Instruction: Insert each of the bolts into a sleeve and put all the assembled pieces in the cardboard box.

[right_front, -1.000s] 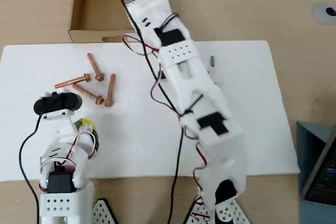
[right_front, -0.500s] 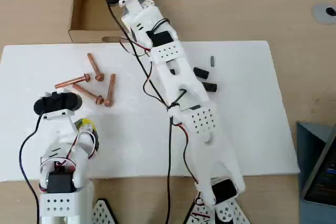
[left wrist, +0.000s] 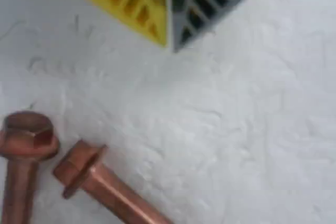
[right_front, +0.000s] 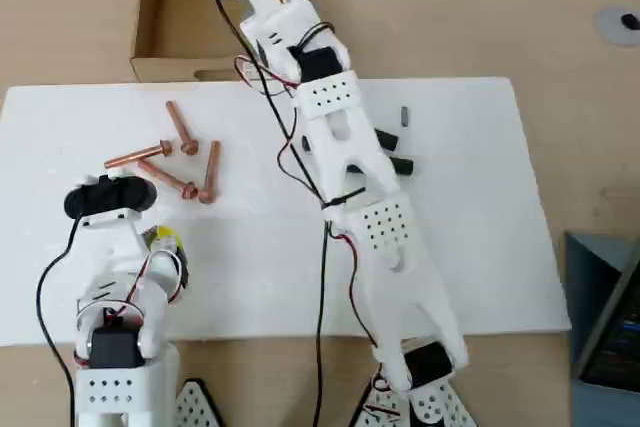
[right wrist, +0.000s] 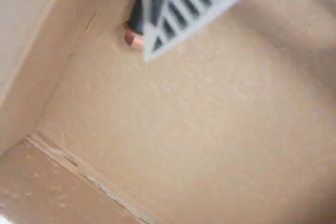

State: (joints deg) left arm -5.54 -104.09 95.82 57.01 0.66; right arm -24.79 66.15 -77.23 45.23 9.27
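Wood-brown worktop carries a white mat, and the cardboard box sits at its far edge, toward the far left corner.

Since half a second ago the right arm has swung its tip a little deeper into the box. A second ago this arm hid the two black sleeves. Now they show beside it on the mat. The left arm and the bolts have not moved.

The right pincer is down inside the box, close to where a wall meets the floor. A dark sleeve with a copper bolt end poking out touches it. I cannot tell if the pincer is pinching this piece or has let go.

The left pincer is pressed together at its tip and holds nothing. It hangs just above the mat near the near left corner of the worktop. Two bolts lie close by.

Four copper bolts lie on the left side of the mat.
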